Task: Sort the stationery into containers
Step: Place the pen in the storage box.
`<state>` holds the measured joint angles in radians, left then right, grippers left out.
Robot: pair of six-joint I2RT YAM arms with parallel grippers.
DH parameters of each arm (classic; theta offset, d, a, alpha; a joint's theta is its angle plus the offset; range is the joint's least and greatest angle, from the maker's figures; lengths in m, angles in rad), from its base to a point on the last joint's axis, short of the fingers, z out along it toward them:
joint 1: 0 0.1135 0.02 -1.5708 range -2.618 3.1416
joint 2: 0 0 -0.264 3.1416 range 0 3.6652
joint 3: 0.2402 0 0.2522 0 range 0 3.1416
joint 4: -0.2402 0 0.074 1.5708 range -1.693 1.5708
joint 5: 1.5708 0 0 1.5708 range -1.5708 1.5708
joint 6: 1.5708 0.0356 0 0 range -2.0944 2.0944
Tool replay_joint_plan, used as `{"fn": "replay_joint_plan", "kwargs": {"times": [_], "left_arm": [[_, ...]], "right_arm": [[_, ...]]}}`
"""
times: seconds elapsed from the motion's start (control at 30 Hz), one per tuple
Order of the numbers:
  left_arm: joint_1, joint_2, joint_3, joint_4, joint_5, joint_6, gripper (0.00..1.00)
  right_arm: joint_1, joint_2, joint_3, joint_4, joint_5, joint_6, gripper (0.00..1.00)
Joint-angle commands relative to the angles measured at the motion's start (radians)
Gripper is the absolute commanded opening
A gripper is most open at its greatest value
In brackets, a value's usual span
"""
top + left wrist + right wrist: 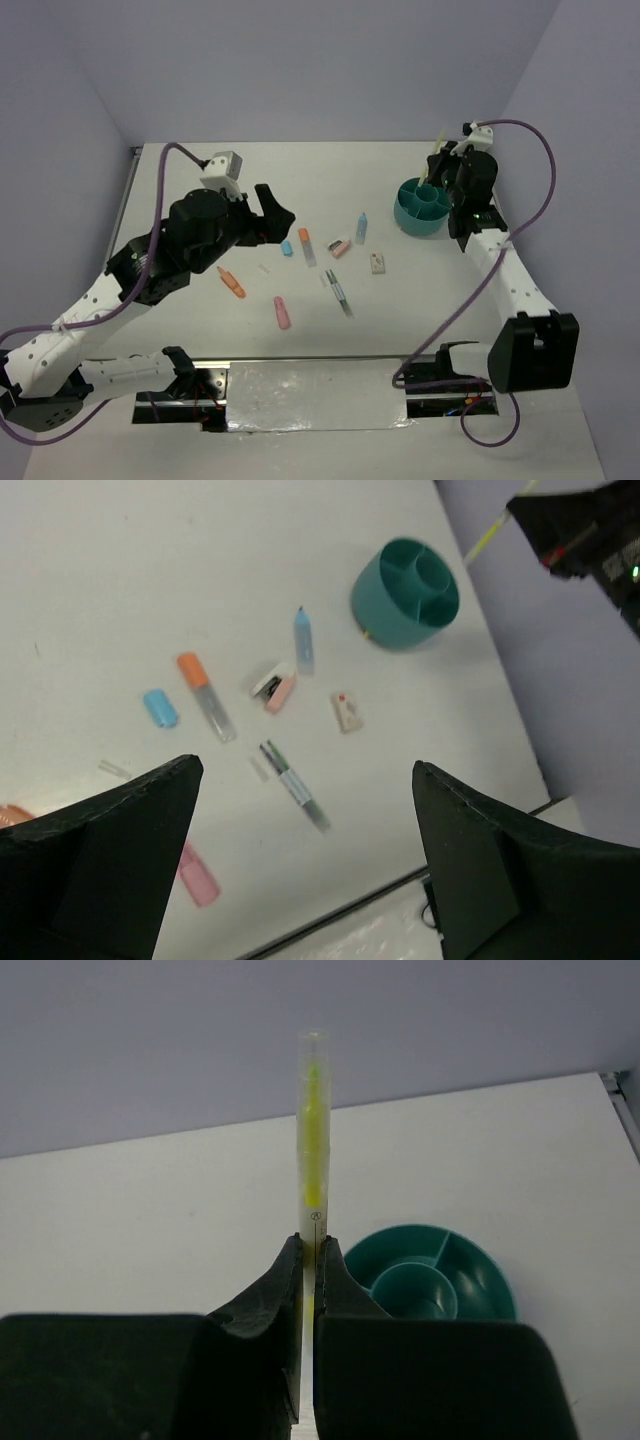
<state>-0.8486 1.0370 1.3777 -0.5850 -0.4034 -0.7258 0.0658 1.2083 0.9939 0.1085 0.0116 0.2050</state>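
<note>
Over at the far right of the desk (pixel 200 180), the right pincer (pixel 310 1250) is pressed together on a yellow pen (pixel 312 1130). It grips the pen near its middle, and the barrel runs crosswise to the fingers. The teal organiser (pixel 485 1260) sits just below those fingers. The pen is not in any compartment yet. A mid-barrel grip like this probably leaves about half the pen to steer over the rim, though the wrist looks as if it must tip before the pen can drop in upright.

The left pincer (pixel 305 768) is spread wide with nothing between its jaws, and it hangs above the loose items mid-desk. From that height its camera takes in nearly the whole scatter, which suits choosing the next piece.

The rest lies flat on the desk, well apart from the organiser:
- a blue highlighter (pixel 303 640)
- a pink eraser (pixel 275 690)
- a white eraser (pixel 347 710)
- an orange-capped clear pen (pixel 205 695)
- a blue cap (pixel 160 707)
- two thin pens (pixel 295 785) lying together
- a pink highlighter (pixel 282 312)
- an orange highlighter (pixel 232 283)

Most of the sorting looks undone. The thin pens lie so close together that a wide grasp might catch both.
</note>
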Motion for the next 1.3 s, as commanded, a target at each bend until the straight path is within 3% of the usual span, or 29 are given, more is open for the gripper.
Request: {"fn": "replay_joint_plan", "kwargs": {"times": [0.0, 0.2, 0.57, 0.8, 1.07, 1.17, 1.2, 1.27], "left_arm": [[0.003, -0.037, -0.034, -0.025, 0.078, 0.068, 0.99], [0.005, -0.117, -0.172, 0.013, 0.184, 0.095, 0.99], [0.005, -0.086, -0.236, 0.030, 0.279, 0.092, 0.99], [0.005, -0.088, -0.259, 0.040, 0.290, 0.106, 0.99], [0.005, -0.089, -0.269, 0.034, 0.281, 0.105, 0.99], [0.005, -0.084, -0.270, 0.034, 0.276, 0.098, 0.99], [0.005, -0.084, -0.270, 0.037, 0.278, 0.100, 0.99], [0.005, -0.081, -0.272, 0.043, 0.281, 0.097, 0.99]], "right_arm": [[-0.027, 0.101, 0.035, 0.131, -0.013, -0.062, 0.00], [-0.096, 0.227, 0.041, 0.214, -0.022, -0.056, 0.00], [-0.104, 0.335, 0.063, 0.240, 0.022, -0.076, 0.00], [-0.106, 0.347, 0.008, 0.272, 0.028, -0.065, 0.05], [-0.104, 0.255, -0.158, 0.333, 0.005, -0.033, 0.11], [-0.103, 0.218, -0.199, 0.347, 0.004, -0.030, 0.27], [-0.103, 0.209, -0.204, 0.341, 0.013, -0.029, 0.46], [-0.103, 0.192, -0.198, 0.326, 0.016, -0.026, 0.60]]}}
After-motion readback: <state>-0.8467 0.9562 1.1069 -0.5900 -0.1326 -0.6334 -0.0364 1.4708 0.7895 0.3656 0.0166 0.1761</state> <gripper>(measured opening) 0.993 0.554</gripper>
